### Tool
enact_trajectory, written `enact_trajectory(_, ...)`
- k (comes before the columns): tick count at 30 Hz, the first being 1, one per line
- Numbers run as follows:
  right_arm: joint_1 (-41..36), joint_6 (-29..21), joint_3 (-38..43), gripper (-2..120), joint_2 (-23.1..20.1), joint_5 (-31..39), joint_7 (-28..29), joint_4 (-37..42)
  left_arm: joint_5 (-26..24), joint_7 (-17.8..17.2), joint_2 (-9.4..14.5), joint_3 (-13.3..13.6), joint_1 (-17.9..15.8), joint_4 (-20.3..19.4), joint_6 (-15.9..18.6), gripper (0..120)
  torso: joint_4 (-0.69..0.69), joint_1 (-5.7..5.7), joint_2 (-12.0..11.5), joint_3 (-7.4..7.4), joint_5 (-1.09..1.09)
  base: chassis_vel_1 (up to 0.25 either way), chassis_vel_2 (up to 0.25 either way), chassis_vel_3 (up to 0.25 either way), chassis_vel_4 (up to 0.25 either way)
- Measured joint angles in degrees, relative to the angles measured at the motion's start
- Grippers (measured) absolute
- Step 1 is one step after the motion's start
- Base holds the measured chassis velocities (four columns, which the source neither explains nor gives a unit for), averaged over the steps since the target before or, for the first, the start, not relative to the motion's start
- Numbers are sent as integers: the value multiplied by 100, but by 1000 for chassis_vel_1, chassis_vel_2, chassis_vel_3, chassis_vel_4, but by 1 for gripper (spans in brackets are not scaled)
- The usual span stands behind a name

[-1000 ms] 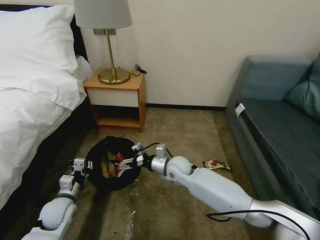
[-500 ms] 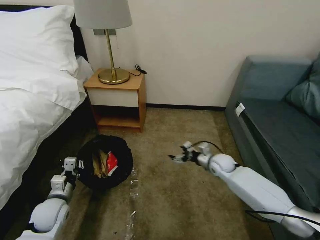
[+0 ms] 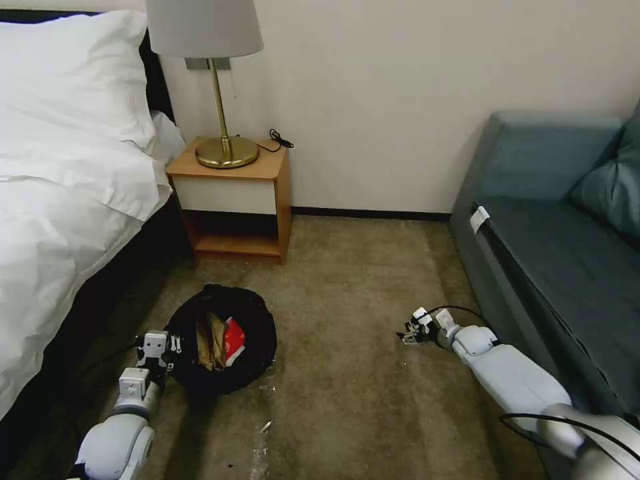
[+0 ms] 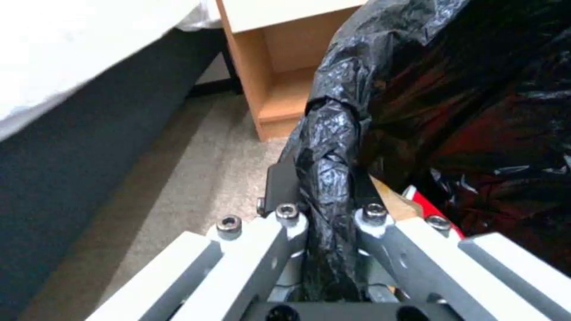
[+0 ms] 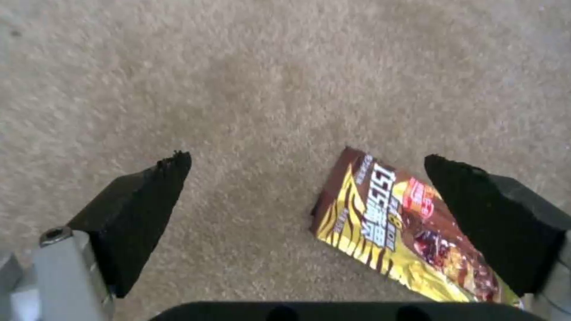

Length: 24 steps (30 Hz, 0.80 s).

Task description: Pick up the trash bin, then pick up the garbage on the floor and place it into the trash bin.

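The left end effector is clenched on the bag-covered rim of the trash bin, one finger inside and one outside the lip, a grip that holds the bin by its edge and leaves its mouth open to take litter; the bin is beside the bed, in front of the nightstand, and whether its base touches the carpet cannot be told. Inside it, two pieces can be counted: a crumpled brown paper bag and a red-and-white packet lying against it. The right end effector hovers low over the carpet near the sofa, released, its two black fingers spread wide and pointing down; this posture suits a straddling pinch from above. One snack wrapper, brown and yellow, lies flat on the carpet between those fingers, nearer one of them, so the hold looks off-centre. One bin, two pieces inside, one wrapper on the floor.
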Motion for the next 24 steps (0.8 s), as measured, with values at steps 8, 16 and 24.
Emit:
enact_trajectory(8, 97, 26, 667, 100, 320, -672, 354, -593, -117, 20, 98, -118, 97, -219, -27, 3, -2, 0, 0, 0, -1, 0, 0, 0, 0)
enact_trajectory(16, 160, 82, 1409, 100, 575, -1077, 548, -1059, -199, 33, 173, -163, 147, -360, -33, 3, -3, 0, 0, 0, -3, 0, 0, 0, 0)
enact_trajectory(24, 203, 39, 1802, 100, 827, -1220, 636, -1335, -251, 57, 209, -174, 163, -429, -54, 3, -3, 0, 0, 0, -2, 0, 0, 0, 0)
